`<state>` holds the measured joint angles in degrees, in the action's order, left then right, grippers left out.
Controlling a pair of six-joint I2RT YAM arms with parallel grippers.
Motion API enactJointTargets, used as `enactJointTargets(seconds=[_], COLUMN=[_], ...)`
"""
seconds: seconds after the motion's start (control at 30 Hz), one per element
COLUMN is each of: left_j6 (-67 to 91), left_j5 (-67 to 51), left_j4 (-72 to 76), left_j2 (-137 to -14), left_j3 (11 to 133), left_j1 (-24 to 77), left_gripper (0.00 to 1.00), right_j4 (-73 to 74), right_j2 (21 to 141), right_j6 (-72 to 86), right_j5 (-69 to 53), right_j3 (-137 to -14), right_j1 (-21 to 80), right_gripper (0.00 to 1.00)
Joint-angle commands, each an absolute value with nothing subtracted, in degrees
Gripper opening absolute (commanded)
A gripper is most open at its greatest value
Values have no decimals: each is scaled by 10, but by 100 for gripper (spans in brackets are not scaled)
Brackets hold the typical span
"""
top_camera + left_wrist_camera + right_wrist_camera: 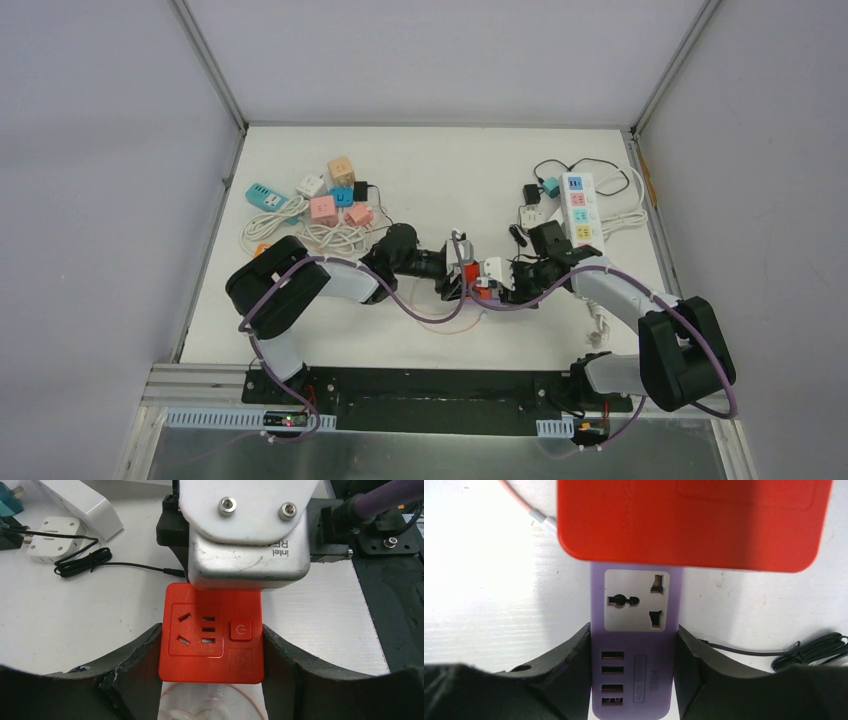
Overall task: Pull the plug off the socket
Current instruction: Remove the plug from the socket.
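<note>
The plug is a red cube adapter (210,640) with a power button. My left gripper (211,667) is shut on it, one black finger (135,670) pressed on each side. The socket is a purple strip (634,692) with a white outlet face and several USB ports, and my right gripper (633,665) is shut on its near end. In the right wrist view the red plug (689,520) covers the strip's far end; the joint between them is hidden. From above, both grippers meet at mid-table around the red plug (483,291).
Several coloured cube sockets with white cables (330,200) lie at the back left. A white power strip (580,205) and small black adapters lie at the back right. A coiled black cable (82,562) and a white adapter (47,545) lie just beyond the plug.
</note>
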<state>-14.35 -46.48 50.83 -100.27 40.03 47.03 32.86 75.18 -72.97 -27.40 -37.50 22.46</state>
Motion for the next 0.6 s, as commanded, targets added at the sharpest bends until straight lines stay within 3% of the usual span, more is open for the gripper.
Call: enactJointTargets(seconds=[0.0,0.2,0.37,0.57], left_j6=[-119,-300,-201,-54], left_j5=[-485,-386,-405,-484], left_j4=[556,444,412,510], left_j2=[-988,-959,-954,-974], left_j3=[399,388,420,420], left_j1=[461,518,493,444], left_gripper=[0,0,0,0], right_j4=[342,341,340,339], right_j2=[748,748,748,749], right_j6=[-745,-744,-744,-744], right_j5=[-250,-248,-246,-244], right_j3=[-382,-381,-382,-382], right_j1=[224,223,223,223], right_gripper=[0,0,0,0])
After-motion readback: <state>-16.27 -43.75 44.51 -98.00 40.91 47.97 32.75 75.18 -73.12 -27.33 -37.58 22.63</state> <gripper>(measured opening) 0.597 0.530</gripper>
